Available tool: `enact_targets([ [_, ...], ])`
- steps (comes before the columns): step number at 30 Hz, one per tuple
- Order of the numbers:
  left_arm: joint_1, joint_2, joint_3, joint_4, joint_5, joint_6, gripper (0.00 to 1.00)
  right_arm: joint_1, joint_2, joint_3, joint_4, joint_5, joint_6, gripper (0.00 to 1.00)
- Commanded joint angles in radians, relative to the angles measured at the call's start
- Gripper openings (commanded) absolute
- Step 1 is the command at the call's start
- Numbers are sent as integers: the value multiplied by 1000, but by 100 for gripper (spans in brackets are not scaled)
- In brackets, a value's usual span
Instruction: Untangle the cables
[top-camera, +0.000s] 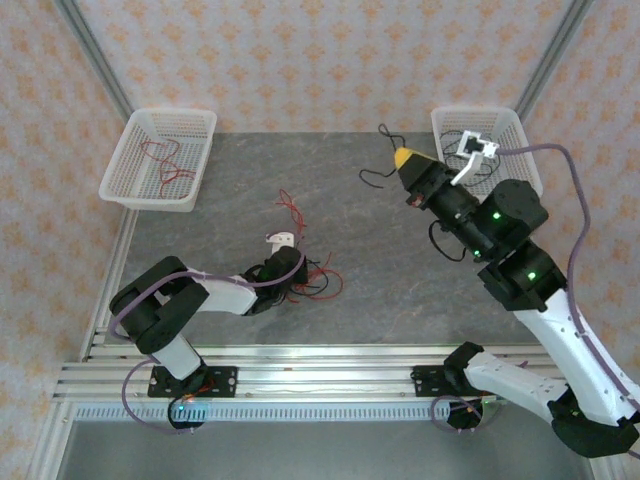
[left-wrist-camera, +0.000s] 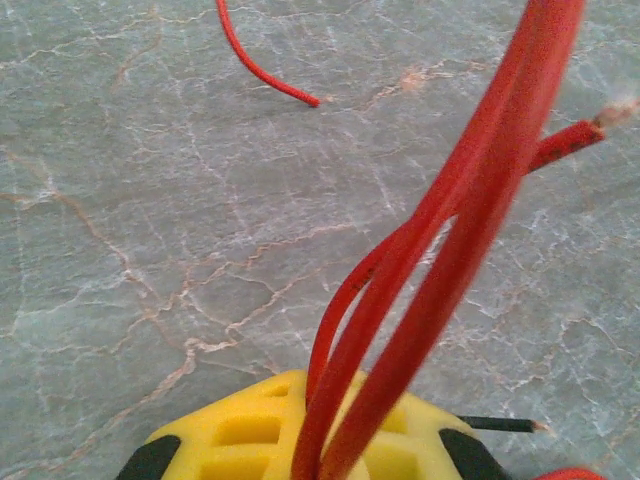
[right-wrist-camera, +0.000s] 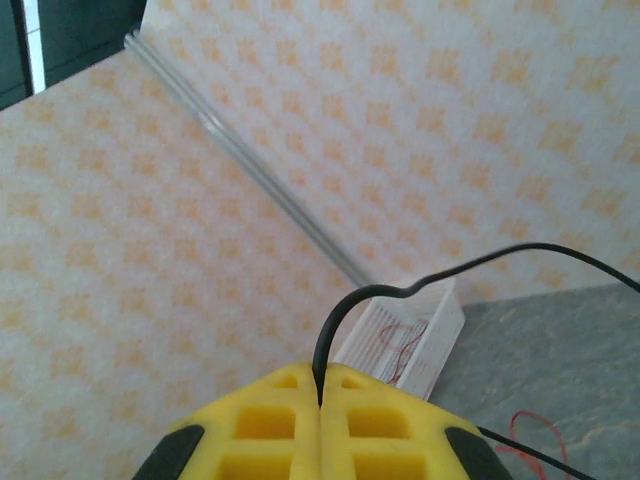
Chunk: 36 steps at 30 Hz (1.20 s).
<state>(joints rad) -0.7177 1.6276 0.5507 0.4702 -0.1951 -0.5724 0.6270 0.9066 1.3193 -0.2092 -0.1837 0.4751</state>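
A small tangle of red and black cables (top-camera: 318, 278) lies on the grey table just right of my left gripper (top-camera: 288, 264). In the left wrist view the yellow fingers of the left gripper (left-wrist-camera: 322, 400) are shut on a bundle of red cables (left-wrist-camera: 450, 220) that rises away from them; a loose red end (left-wrist-camera: 265, 70) lies on the table beyond. My right gripper (top-camera: 403, 158) is raised at the back right, its yellow jaws (right-wrist-camera: 320, 385) shut on one black cable (right-wrist-camera: 400, 293), which hangs in loops (top-camera: 378, 180) below it.
A white basket (top-camera: 118, 160) at the back left holds red cables (top-camera: 165, 165); it also shows in the right wrist view (right-wrist-camera: 440, 350). A second white basket (top-camera: 475, 109) at the back right holds black wires. Patterned walls enclose the table.
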Motion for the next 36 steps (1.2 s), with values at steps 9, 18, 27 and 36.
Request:
enact_targets([
  [9,17,-68,88,-122,112,58,37,-78,136,172,-182,273,-246,0],
  [18,14,-281,178,-274,73,135,65,-523,305,162,-114,-10,-264,0],
  [27,14,-535,194,-402,15,138,68,-722,570,172,-1,-63,-275,0],
  [36,14,-699,141,-497,-14,57,62,-754,848,300,9,-1,-268,0],
])
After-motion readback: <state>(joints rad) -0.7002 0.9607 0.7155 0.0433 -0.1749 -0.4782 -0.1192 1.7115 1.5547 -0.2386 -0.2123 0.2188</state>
